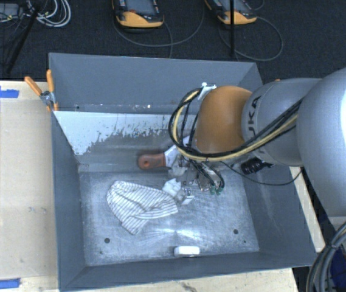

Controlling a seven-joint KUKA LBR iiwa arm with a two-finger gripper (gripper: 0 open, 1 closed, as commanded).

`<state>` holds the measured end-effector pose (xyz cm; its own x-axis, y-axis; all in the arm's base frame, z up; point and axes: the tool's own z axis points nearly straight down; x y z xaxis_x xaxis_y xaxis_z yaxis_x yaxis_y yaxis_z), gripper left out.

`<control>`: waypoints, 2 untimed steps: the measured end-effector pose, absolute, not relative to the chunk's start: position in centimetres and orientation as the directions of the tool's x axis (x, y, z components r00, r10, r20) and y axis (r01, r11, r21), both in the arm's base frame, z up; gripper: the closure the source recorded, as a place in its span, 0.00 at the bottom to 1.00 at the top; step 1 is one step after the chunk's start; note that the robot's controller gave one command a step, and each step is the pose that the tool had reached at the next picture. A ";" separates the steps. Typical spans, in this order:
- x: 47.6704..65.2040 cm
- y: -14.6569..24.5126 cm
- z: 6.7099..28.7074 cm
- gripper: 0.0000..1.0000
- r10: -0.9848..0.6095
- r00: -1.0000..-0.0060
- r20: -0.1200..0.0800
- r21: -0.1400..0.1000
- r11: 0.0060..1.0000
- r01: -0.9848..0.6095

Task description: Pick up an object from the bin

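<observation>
My gripper [180, 190] is low in the middle of the bin, under the arm's orange cover, its tips right at the right edge of a crumpled white striped cloth [139, 204]. The cloth lies in folds on the bin floor, spreading to the left of the gripper. Just behind the gripper, by the back wall, lies a brown wooden handle-like piece [151, 160], its right end hidden behind the gripper.
A small white flat block [186, 250] rests near the bin's front wall. The arm and its cables cover the right middle of the bin. Bare floor lies at the front left and right of the cloth.
</observation>
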<state>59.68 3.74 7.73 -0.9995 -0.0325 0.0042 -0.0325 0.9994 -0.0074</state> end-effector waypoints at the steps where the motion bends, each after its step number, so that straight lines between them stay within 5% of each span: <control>1: 59.7 3.8 7.7 1.00 -0.033 -0.999 0.004 -0.007 0.999 -0.033; 2: 59.5 4.0 10.9 1.00 -0.048 -0.999 0.008 -0.001 0.999 -0.048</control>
<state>59.52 3.97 10.95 -0.9988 -0.0479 0.0076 -0.0479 0.9989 -0.0009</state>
